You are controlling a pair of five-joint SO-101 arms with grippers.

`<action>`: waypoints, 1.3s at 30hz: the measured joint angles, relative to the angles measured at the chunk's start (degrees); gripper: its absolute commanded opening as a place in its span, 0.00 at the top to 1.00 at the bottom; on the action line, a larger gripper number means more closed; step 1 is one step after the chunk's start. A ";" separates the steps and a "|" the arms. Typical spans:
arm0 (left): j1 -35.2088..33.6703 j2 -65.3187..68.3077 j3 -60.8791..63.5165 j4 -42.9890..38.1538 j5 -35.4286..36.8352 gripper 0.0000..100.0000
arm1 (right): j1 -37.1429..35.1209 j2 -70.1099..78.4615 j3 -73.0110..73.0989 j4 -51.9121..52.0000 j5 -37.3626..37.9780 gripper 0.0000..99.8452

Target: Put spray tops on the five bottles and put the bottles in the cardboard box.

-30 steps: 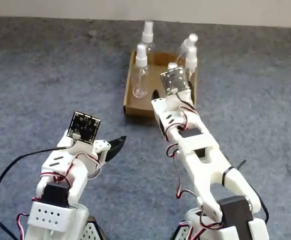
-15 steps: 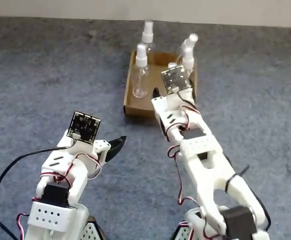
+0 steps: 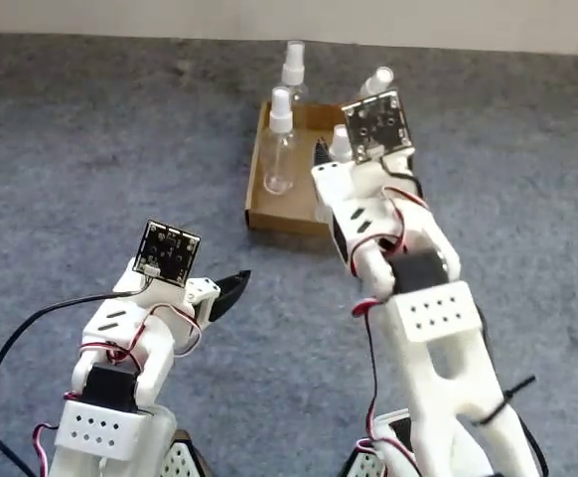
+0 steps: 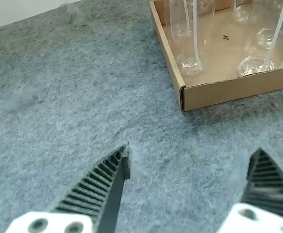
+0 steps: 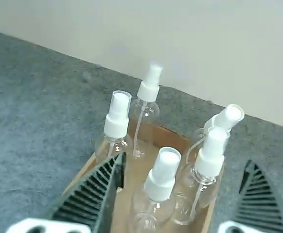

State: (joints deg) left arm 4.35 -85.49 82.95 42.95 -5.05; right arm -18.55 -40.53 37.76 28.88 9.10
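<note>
1. Cardboard, brown and matte, forms the shallow open rectangular box (image 3: 274,217). It sits on the far part of the bench (image 3: 90,149), whose surface is a grey, fuzzy, felt-like mat.
2. Five clear, cylindrical plastic bottles (image 5: 144,116) stand inside the box on its smooth floor. Each is capped with a white plastic spray top (image 5: 117,114), and a thin dip tube (image 5: 136,128) runs down through the transparent wall.
3. One leaning bottle (image 5: 227,116), toward the box's far right in the high view, has its white head tilted. The other four stand upright.
4. The right gripper (image 5: 185,160) hangs above the box, over the bottles. Its black, ribbed, wedge-shaped fingers (image 5: 90,199) are spread wide and hold nothing.
5. The left gripper (image 4: 191,150) sits low over bare felt, short of the box's near wall and apart from it. Its ribbed black fingers are likewise spread wide and empty.
6. Both arms are white moulded plastic, with a square dark camera board on each wrist.
</note>
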 measured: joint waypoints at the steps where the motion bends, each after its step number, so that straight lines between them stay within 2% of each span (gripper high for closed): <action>1: 0.00 0.00 0.00 0.00 0.00 0.68 | 0.00 -1.67 0.00 1.93 0.00 0.69; 5: 0.00 0.00 0.00 0.00 -0.35 0.68 | 0.26 -8.70 0.00 9.41 0.00 0.69; 10: -3.52 0.00 0.00 0.00 -0.35 0.68 | 6.86 -18.73 7.21 14.15 0.00 0.70; 15: -11.52 0.00 -1.14 1.23 -0.35 0.68 | 12.13 -30.07 18.73 14.51 0.00 0.85; 19: -15.21 -1.49 -1.41 6.07 -0.35 0.69 | 12.84 -39.30 28.92 14.51 0.00 0.95; 22: -16.62 -6.86 -2.37 12.75 -0.35 0.76 | 12.84 -46.77 35.69 14.51 0.00 0.96; 25: -16.97 -15.91 -3.34 20.75 -3.69 0.82 | 13.98 -55.03 42.64 14.77 0.00 0.96; 29: -17.05 -17.49 -4.48 27.69 -8.88 0.85 | 16.88 -63.91 50.11 19.60 4.75 0.96; 33: -16.88 -18.02 -2.02 28.22 -12.22 0.86 | 17.49 -63.65 53.98 25.14 12.13 0.96; 37: -16.88 -18.64 5.98 28.31 -14.33 0.99 | 17.76 -63.91 57.49 28.31 15.82 0.96; 39: -16.88 -18.73 10.64 27.34 -15.56 0.98 | 17.76 -64.09 57.76 29.01 16.00 0.96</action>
State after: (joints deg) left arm -12.53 -104.22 93.58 70.29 -20.62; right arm -0.79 -104.62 95.52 57.89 25.10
